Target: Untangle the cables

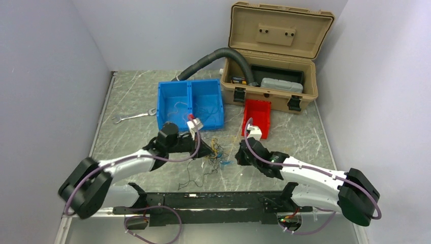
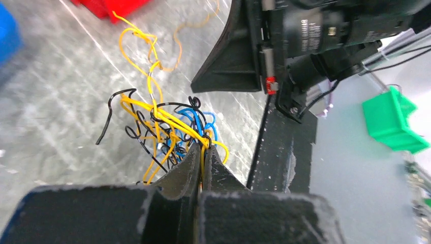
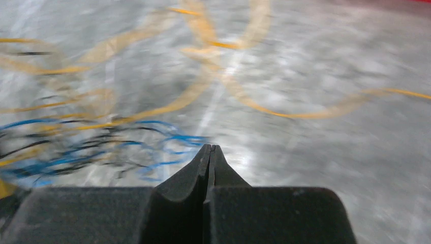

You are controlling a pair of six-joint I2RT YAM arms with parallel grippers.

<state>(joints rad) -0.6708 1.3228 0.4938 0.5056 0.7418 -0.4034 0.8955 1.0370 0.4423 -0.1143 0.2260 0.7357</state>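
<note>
Cables: the cables (image 1: 216,155) hang in 1 knot from the left pincer above the tabletop (image 1: 132,137), midway between its left and right edges and nearer the near edge, between the 2 pincers.
Left pincer: the left pincer (image 2: 202,148) is clenched on yellow strands at the knot's left side.
Right pincer: the right pincer (image 3: 210,148) is clenched just right of the knot; blur hides whether a blue strand is caught.
Axis: the knot stretches left-right, so the parting pull likely runs along the near edge.
Surface: smooth marbled top; strands should slide.
Room: the blue bin (image 1: 190,101) and red bin (image 1: 256,114) crowd the far side; toward the right edge looks freer.
</note>
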